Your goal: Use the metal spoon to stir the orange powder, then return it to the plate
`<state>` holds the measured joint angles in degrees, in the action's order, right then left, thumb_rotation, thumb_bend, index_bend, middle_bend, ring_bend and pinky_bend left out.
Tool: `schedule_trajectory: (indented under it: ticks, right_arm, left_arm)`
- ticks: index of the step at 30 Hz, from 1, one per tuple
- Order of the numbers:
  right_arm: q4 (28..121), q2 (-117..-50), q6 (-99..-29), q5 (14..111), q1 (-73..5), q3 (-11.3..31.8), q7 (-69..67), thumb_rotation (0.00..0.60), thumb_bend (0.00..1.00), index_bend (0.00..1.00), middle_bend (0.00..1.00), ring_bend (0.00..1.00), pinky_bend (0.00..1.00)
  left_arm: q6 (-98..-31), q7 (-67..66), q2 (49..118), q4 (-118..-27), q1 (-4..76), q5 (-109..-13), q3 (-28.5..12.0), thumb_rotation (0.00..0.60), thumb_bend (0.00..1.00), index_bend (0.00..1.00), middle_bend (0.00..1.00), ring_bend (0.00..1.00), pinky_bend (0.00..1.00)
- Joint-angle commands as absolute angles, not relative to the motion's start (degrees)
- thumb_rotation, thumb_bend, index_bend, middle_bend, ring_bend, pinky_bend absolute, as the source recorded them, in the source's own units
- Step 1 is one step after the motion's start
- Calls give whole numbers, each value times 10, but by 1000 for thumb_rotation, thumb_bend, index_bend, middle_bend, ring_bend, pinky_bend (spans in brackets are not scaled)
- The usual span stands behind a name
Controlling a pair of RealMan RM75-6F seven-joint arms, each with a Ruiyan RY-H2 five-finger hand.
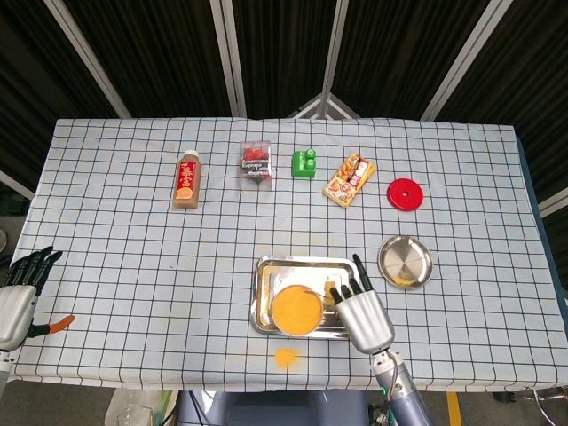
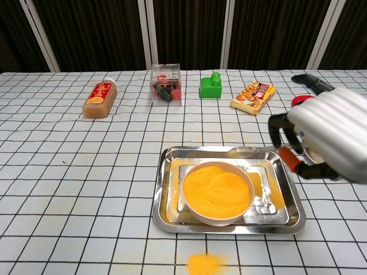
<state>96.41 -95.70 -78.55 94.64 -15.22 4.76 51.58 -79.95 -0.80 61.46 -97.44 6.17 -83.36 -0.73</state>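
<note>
nearest you, a spill of orange powder (image 1: 286, 357) lay on the checked cloth just off the near rim of the tray (image 1: 264, 271). in the tray stood the bowl of orange powder (image 1: 296, 309), full and heaped.

your right hand (image 1: 362, 311) sat over the tray's right end, just beside the bowl and to its right. its fingers were curled in, and they seemed to pinch the metal spoon (image 2: 249, 150). the spoon's long axis ran left to right, roughly along the tray's far rim. its free end pointed left, so the powder lay left of that tip and nearer to you. judging by this, the stir called for swinging the tip toward you and down into the bowl.

your left hand (image 1: 19, 282) waited at the table's far left edge, well apart from the tray, fingers straight and holding nothing. the right hand was plainly the nearer one.

beyond the hand and to the right lay the round metal plate (image 1: 406, 262), with nothing on it but a smear of orange.

the head view hid the spoon under the hand but showed the plate whole. the chest view showed the spoon's shaft, while the hand blocked the plate.
</note>
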Motion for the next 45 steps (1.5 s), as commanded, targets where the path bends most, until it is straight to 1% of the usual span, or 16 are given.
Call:
schedule_trajectory:
  ticks: [1, 7, 13, 17, 22, 31, 36, 37, 39, 40, 42, 44, 45]
  right_arm:
    - [980, -927, -801, 918, -151, 83, 498, 600, 753, 946, 792, 467, 0]
    - [955, -892, -804, 829, -140, 129, 454, 600, 752, 946, 792, 467, 0]
    - [892, -890, -787, 740, -131, 150, 400, 600, 753, 946, 792, 467, 0]
    - [849, -899, -773, 703, -131, 151, 369, 600, 753, 946, 792, 467, 0]
    - [815, -915, -763, 682, -135, 149, 344, 600, 753, 946, 792, 466, 0]
    - [773, -941, -748, 664, -144, 132, 332, 600, 753, 946, 792, 467, 0]
    - [758, -952, -746, 657, -149, 130, 325, 600, 753, 946, 792, 466, 0]
    - [756, -953, -746, 655, -149, 130, 324, 600, 753, 933, 791, 466, 0]
    - [754, -954, -744, 648, -151, 132, 326, 600, 753, 866, 755, 447, 0]
    - [754, -954, -742, 645, -152, 132, 328, 600, 753, 809, 719, 427, 0]
    - [759, -952, -737, 632, -152, 134, 335, 600, 734, 664, 605, 360, 0]
    - [764, -949, -734, 621, -152, 133, 345, 600, 681, 554, 512, 298, 0]
    - [768, -948, -734, 616, -152, 133, 352, 600, 655, 518, 481, 274, 0]
  left_arm:
    - [-799, -9, 615, -975, 62, -834, -7, 600, 0, 0, 0, 0, 0]
    - [-800, -11, 615, -975, 61, -834, -7, 600, 0, 0, 0, 0, 0]
    - [-799, -15, 617, -974, 61, -832, -7, 600, 0, 0, 0, 0, 0]
    - [-798, -18, 618, -974, 62, -831, -6, 600, 0, 0, 0, 0, 0]
    - [-797, -20, 618, -974, 62, -830, -6, 600, 0, 0, 0, 0, 0]
    - [-795, -21, 619, -974, 62, -828, -6, 600, 0, 0, 0, 0, 0]
    - [-795, -21, 619, -974, 62, -827, -6, 600, 0, 0, 0, 0, 0]
    - [-795, -21, 619, -974, 62, -827, -6, 600, 0, 0, 0, 0, 0]
    - [-795, -20, 619, -973, 62, -828, -7, 600, 0, 0, 0, 0, 0]
    - [-795, -20, 619, -973, 62, -828, -7, 600, 0, 0, 0, 0, 0]
    - [-795, -21, 619, -974, 62, -828, -7, 600, 0, 0, 0, 0, 0]
    - [-795, -21, 619, -973, 62, -828, -7, 600, 0, 0, 0, 0, 0]
    - [-795, -21, 619, -973, 62, -828, -7, 600, 0, 0, 0, 0, 0]
